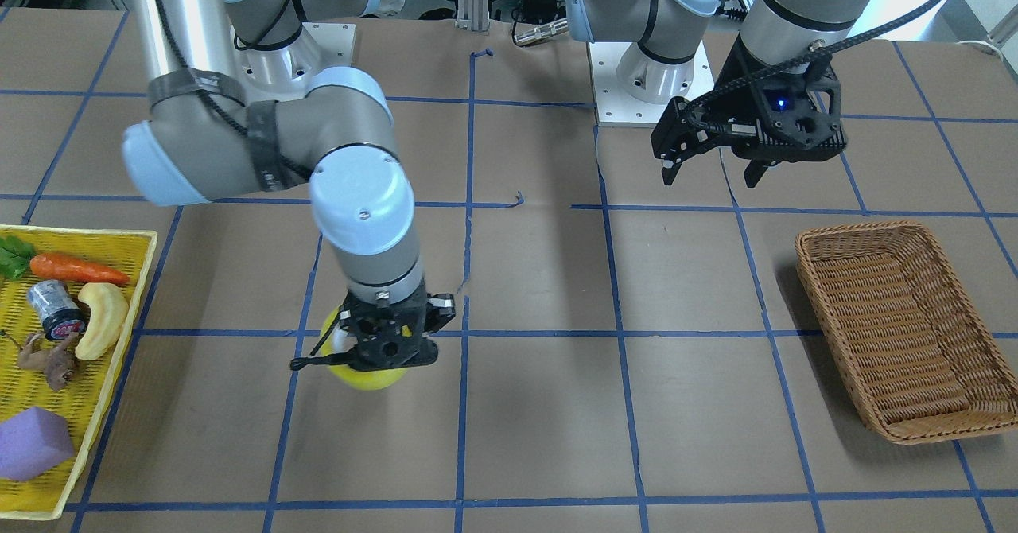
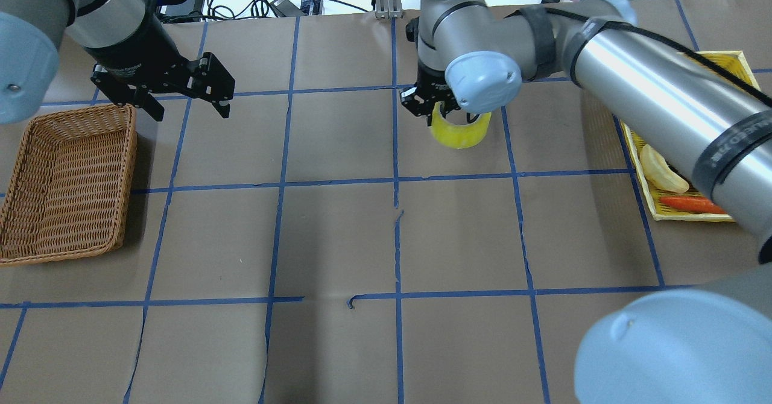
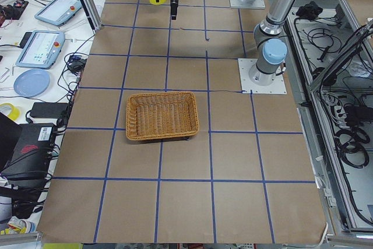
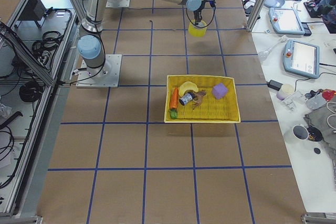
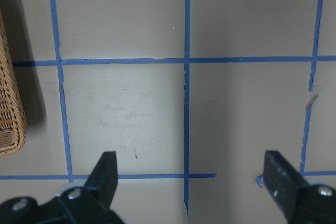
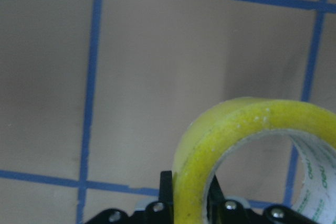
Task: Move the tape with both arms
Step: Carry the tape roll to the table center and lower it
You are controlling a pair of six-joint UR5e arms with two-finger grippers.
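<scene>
Tape sits right of table centre, its wall pinched by the right gripper for hand-over, while the left gripper hovers spread wide beside the wicker basket.

I've got a brown paper table gridded in blue tape, a white side bench cluttered with pendants and cables.

One tape, two arms, one basket, one tray.
</scene>
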